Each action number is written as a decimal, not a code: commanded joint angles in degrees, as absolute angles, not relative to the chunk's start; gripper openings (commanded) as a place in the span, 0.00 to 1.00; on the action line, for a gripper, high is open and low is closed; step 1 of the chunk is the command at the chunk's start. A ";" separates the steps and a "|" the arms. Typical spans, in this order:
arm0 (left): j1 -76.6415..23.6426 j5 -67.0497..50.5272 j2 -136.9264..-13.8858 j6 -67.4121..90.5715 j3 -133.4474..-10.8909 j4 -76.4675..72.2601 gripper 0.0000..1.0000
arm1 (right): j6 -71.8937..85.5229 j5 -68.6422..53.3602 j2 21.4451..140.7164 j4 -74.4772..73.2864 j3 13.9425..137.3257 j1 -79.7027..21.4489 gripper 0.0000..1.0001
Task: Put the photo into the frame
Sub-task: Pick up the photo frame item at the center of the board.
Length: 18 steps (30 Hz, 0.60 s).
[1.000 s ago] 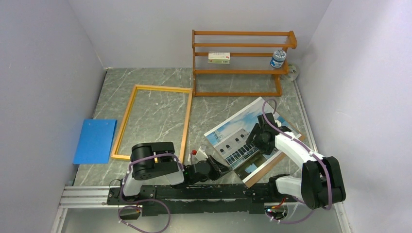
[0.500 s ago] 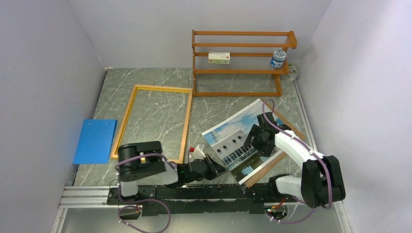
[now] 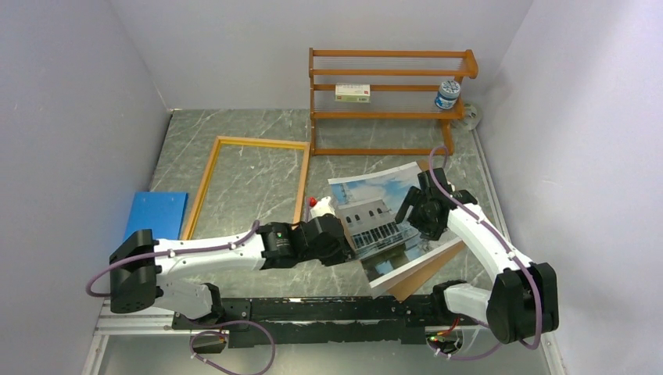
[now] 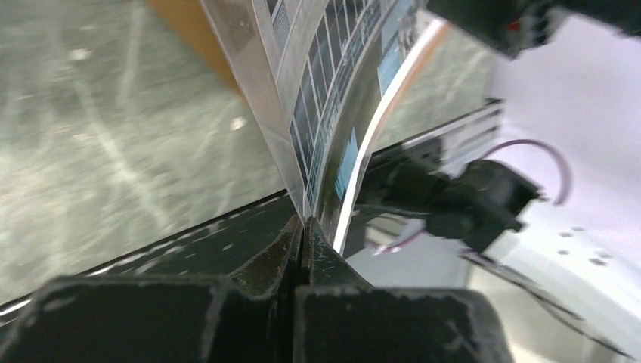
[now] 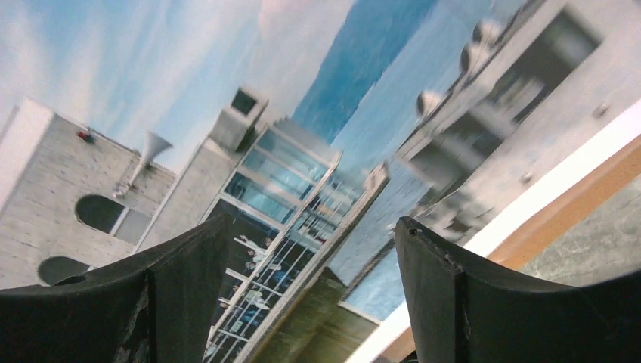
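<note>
The left gripper [image 4: 304,224], jaws clamped on the left edge of the photo [image 3: 375,194] at centre-right, is nearer the frame [image 3: 262,143], which lies lengthwise up-picture just left, while the right gripper [image 3: 421,212] hovers over the print, jaws apart.

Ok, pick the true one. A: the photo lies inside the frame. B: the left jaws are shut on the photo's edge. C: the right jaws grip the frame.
B: the left wrist view shows the left jaws pressed together on the edge of the photo; the frame lies apart.
</note>
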State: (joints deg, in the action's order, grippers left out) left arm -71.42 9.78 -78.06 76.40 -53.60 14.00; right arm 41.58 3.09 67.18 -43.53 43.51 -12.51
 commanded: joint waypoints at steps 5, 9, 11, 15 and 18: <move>-71.03 8.99 -75.53 64.74 -64.38 43.45 0.03 | 40.62 5.21 69.54 -42.52 43.41 -12.39 0.82; -69.94 9.56 -77.25 59.25 -72.07 49.84 0.03 | 40.09 7.02 71.38 -41.12 42.87 -12.32 0.82; -68.77 10.43 -78.50 57.23 -77.39 54.46 0.03 | 39.99 7.62 71.83 -40.36 43.08 -12.29 0.82; -66.42 10.74 -79.64 54.67 -86.24 60.58 0.03 | 40.03 9.10 72.69 -39.85 44.62 -12.08 0.82; -65.31 10.44 -78.95 52.89 -88.39 60.93 0.02 | 39.59 10.51 73.46 -39.33 45.66 -12.05 0.81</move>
State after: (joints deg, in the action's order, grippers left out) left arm -66.61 9.39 -79.66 57.78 -84.38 55.59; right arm 40.60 7.11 72.66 -41.60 43.09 -12.40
